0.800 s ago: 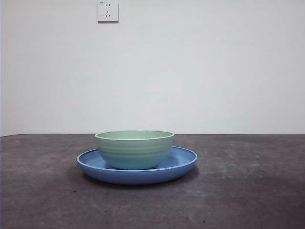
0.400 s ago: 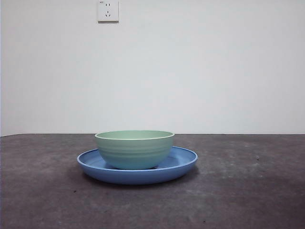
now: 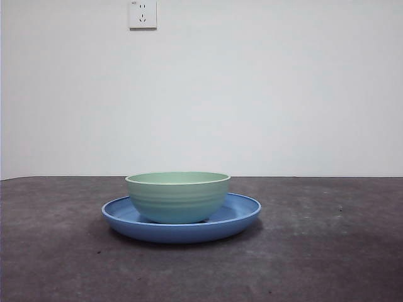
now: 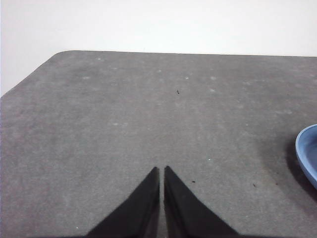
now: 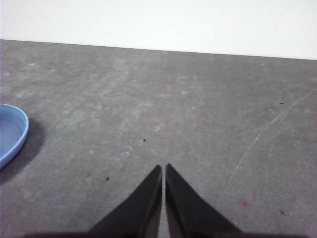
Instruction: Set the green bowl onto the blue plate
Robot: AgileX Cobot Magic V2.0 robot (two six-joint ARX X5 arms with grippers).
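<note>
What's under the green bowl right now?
The green bowl sits upright on the blue plate, left of the plate's centre. The plate lies on the dark table. The plate's middle is covered by the bowl, and the bowl's inside cannot be seen from the low front view.

even, soft light; sharp pictures; faint shadow beneath blue plate (image 3: 242, 221).

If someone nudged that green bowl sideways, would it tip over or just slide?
The green bowl would probably slide, not tip: it looks low and wide. The blue plate looks glossy, so likely slippery; its raised rim might stop the bowl.
</note>
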